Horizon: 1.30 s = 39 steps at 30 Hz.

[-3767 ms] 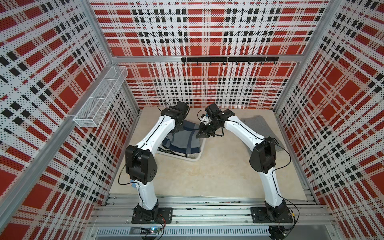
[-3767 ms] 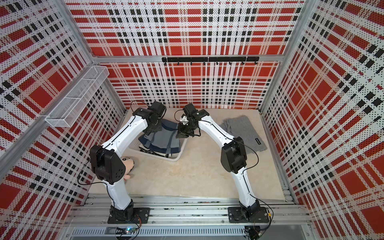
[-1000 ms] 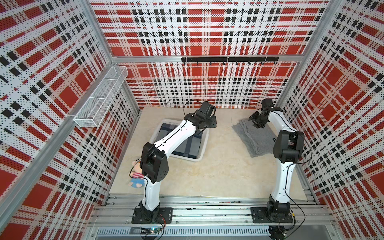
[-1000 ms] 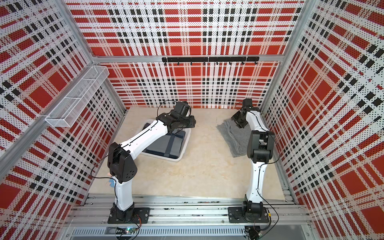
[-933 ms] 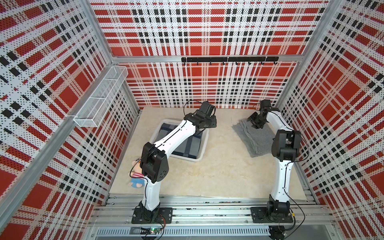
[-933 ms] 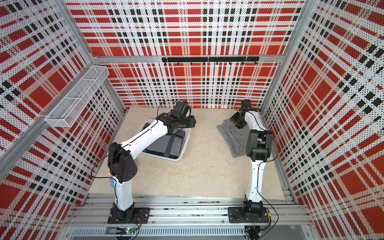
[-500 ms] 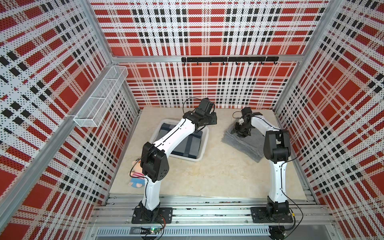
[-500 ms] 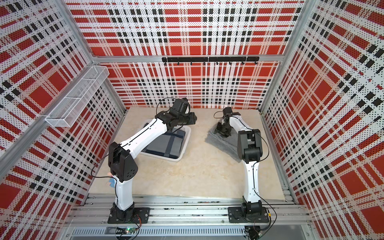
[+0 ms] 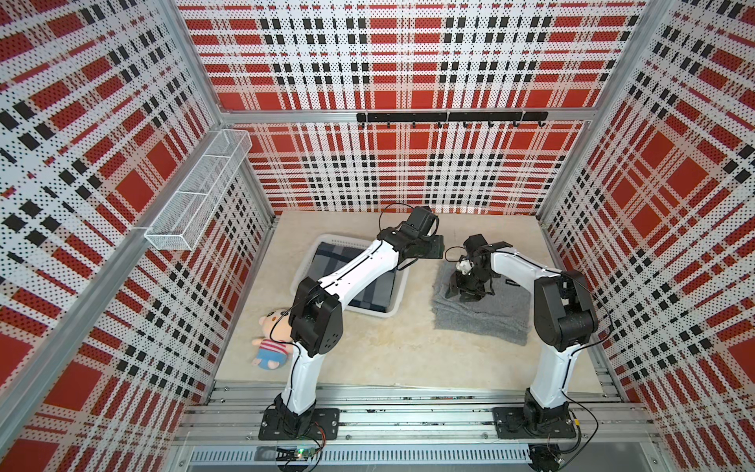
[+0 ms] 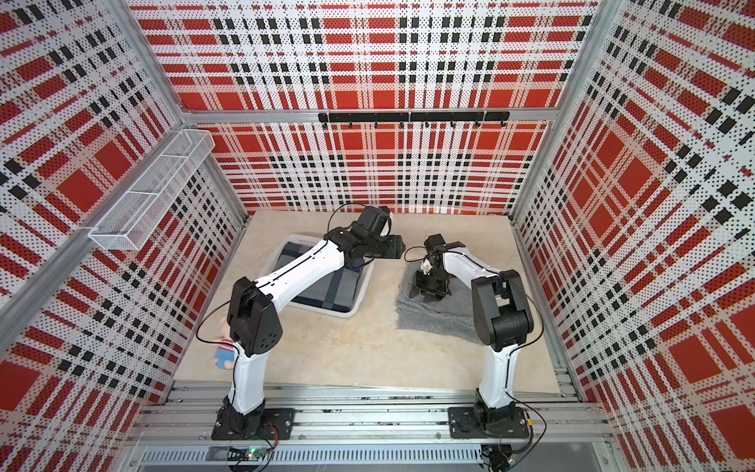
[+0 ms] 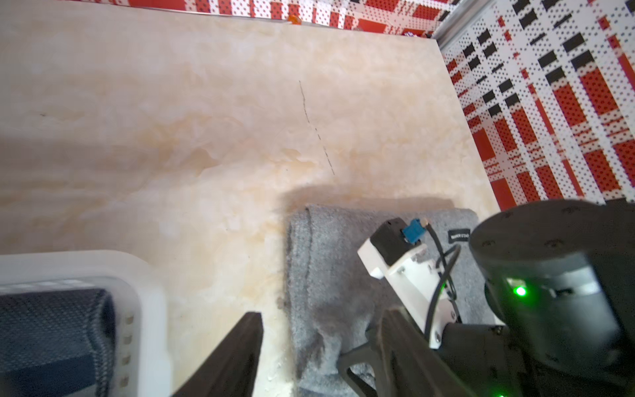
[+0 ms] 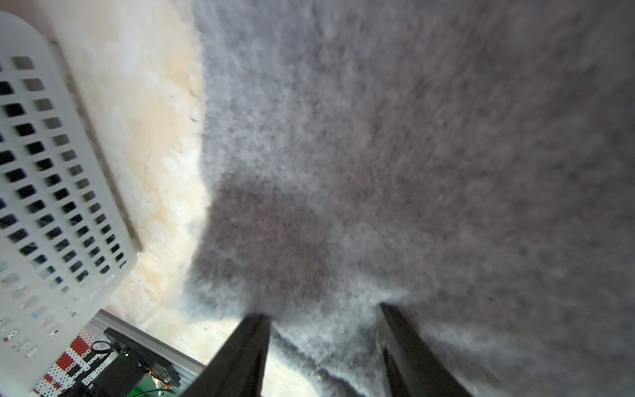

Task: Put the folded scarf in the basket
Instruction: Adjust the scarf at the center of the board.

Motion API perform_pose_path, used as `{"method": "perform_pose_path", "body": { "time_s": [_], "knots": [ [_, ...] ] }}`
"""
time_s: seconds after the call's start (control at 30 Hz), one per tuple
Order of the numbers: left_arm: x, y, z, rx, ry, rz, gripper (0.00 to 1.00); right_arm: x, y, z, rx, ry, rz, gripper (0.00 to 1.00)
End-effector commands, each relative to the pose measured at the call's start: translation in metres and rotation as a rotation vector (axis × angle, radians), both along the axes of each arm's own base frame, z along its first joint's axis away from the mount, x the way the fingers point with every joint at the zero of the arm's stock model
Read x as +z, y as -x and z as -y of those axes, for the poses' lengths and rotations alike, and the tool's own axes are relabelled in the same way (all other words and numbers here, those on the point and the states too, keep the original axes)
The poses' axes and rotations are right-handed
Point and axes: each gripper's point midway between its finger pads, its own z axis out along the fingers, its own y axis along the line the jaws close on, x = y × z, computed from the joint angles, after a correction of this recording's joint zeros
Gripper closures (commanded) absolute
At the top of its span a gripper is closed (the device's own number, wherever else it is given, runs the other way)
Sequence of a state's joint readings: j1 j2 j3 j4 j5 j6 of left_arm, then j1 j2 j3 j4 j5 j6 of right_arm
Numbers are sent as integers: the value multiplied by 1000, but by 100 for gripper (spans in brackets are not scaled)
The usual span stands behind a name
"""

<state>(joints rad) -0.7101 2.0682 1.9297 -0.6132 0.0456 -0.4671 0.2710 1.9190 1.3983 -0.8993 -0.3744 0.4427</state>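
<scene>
A grey folded scarf [image 9: 478,316] [image 10: 439,321] lies flat on the table, right of the basket [image 9: 390,314] [image 10: 347,314]. This white lattice basket holds a dark plaid folded scarf [image 9: 371,292] [image 10: 327,292]. My right gripper [image 9: 463,292] [image 10: 427,294] [image 12: 324,330] points down with its jaws apart, the tips pressed into the grey scarf [image 12: 412,137] near its basket-side edge. My left gripper [image 9: 438,247] [image 10: 399,247] [image 11: 319,343] hovers open and empty past the basket's back right corner [image 11: 147,275], over the gap beside the grey scarf [image 11: 326,268].
A plush doll [image 9: 271,339] [image 10: 222,355] lies at the front left by the left arm. A white wire-mesh shelf [image 9: 200,192] hangs on the left wall and a black hook rail [image 9: 449,117] on the back wall. Plaid walls close in three sides.
My right gripper has swept left from the back right corner, dragging and turning the grey scarf closer to the basket. My left gripper has opened wider and shifted slightly right.
</scene>
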Motion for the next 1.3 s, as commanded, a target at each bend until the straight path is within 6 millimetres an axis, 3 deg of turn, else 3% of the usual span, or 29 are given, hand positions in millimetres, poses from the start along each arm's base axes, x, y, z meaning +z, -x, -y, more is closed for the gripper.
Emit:
{"method": "perform_pose_path", "body": {
  "time_s": [0.0,0.1,0.23,0.43,0.6,0.73,0.93,1.27],
  "knots": [
    [-9,9,7,-29,-14,0,38,31,-9,-4,0,-27,81,43],
    [-15,16,8,-33,-19,-10,37,43,-11,1,-23,-10,109,42],
    [-27,24,13,-49,-13,-50,34,57,-13,26,-124,7,148,38],
    [-51,36,32,-98,10,-132,28,72,-12,102,-412,45,189,25],
    [-84,46,41,-106,3,-229,25,66,8,164,-654,52,182,19],
    [-103,50,43,-101,-37,-268,15,59,24,196,-748,113,162,17],
    [-133,51,41,-80,-93,-319,14,52,37,215,-800,182,146,14],
    [-168,63,45,-117,-101,-412,18,38,43,223,-819,178,121,11]
  ]
}}
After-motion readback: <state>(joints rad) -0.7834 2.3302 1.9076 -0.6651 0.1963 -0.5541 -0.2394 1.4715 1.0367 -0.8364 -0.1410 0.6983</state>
